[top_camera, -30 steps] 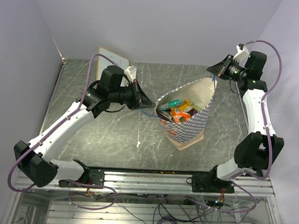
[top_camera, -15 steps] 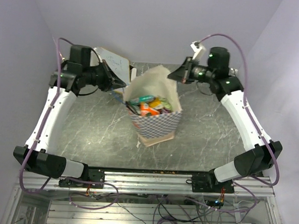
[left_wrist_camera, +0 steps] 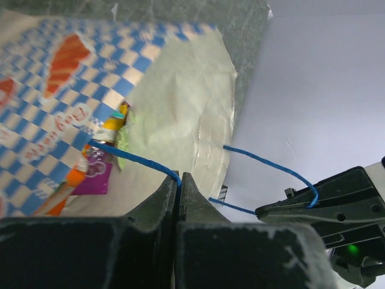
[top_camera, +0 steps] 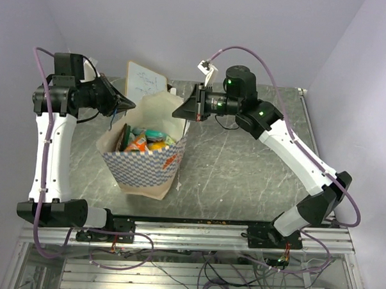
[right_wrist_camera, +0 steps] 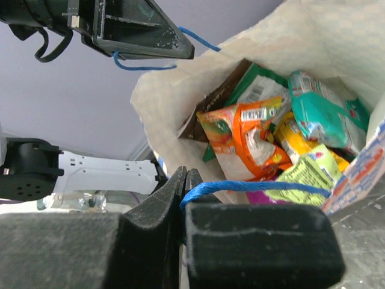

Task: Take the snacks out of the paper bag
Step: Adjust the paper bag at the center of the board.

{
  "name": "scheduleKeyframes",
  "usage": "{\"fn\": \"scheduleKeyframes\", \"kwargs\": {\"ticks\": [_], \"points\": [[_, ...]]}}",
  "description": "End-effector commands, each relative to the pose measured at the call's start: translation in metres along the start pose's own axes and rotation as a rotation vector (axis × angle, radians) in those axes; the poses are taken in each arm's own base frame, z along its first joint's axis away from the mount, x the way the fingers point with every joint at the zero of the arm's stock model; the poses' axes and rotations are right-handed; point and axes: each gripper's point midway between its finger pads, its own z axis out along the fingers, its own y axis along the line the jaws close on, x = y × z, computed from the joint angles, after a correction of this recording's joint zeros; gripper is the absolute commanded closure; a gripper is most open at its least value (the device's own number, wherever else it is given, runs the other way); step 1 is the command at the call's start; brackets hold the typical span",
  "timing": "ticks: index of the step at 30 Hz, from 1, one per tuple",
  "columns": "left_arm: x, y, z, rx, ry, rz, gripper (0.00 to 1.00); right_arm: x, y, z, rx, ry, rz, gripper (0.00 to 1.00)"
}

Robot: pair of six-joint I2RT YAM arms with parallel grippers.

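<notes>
Left end effector (left_wrist_camera: pixel 179 177), right end effector (right_wrist_camera: pixel 184 174), both clenched on paper bag (top_camera: pixel 144 169) handles (right_wrist_camera: pixel 252 188)

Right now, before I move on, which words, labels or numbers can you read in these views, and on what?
Nothing reads clearly enough to quote.
On the paper bag: dark script lettering by a red-orange emblem, too blurred.
On the orange packet: barcode and fine print, too small.
On the white board: blue scribbles, not legible.
</notes>
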Motion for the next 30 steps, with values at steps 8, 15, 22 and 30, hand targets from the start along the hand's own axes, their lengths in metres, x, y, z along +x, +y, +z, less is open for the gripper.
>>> {"fn": "scheduleKeyframes", "kwargs": {"ticks": [8, 15, 22, 30], "points": [[-0.049, -0.005, -0.057, -0.010, -0.184, 0.069, 0.93, 0.009, 0.066, 0.047, -0.180, 0.025, -0.053, 1.00], [-0.072, 0.023, -0.084, -0.092, -0.236, 0.055, 0.93, 0.028, 0.106, 0.080, -0.325, 0.070, -0.061, 1.00], [-0.099, -0.010, -0.091, 0.065, -0.322, 0.128, 0.93, 0.069, 0.079, 0.080, -0.310, 0.194, -0.110, 1.00], [-0.058, -0.036, -0.059, 0.261, -0.249, 0.181, 0.93, 0.166, 0.020, 0.045, -0.218, 0.344, -0.043, 1.00]]}}
